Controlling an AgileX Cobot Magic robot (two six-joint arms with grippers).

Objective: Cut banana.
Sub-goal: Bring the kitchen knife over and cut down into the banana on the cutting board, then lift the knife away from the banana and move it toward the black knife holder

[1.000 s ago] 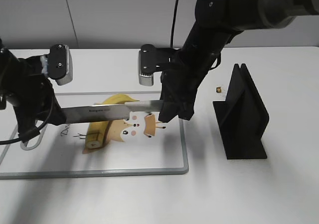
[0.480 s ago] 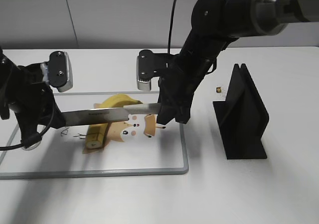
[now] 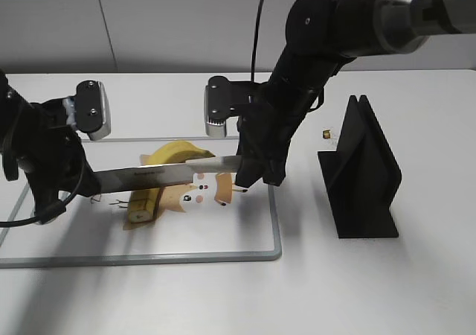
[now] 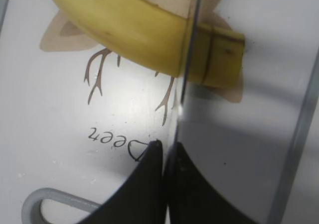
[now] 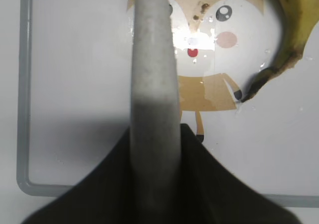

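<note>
I have the knife [image 3: 160, 175] stretched level between both arms, above the cutting board [image 3: 223, 254] on the white tabletop [image 3: 372, 290]. My right tool [image 3: 253, 173] is clenched on the handle end; in the right wrist view the grey handle [image 5: 153, 84] runs straight up out of the dark fingers [image 5: 214, 184]. My left tool [image 4: 164, 157] pinches the blade tip: in the left wrist view the two black fingertips [image 4: 144, 184] meet tightly on the thin edge of the blade [image 4: 188, 59].

The banana [image 3: 160, 179] lies on the board, on top of the cartoon deer print [image 3: 201, 190], curving from its blunt end near the front of the board [image 3: 140, 214] up toward the back. In the left wrist view the blade crosses the banana [image 4: 139, 40] near that blunt end, next to a dark line across the peel there; I cannot tell whether the edge has bitten into the fruit or only rests on it. In the right wrist view the dark stem tip [image 5: 256, 82] sits beside the deer's body, right of the handle.

A black knife stand [image 3: 361, 175] sits on the tabletop to the right of the board, well apart from the arms.
</note>
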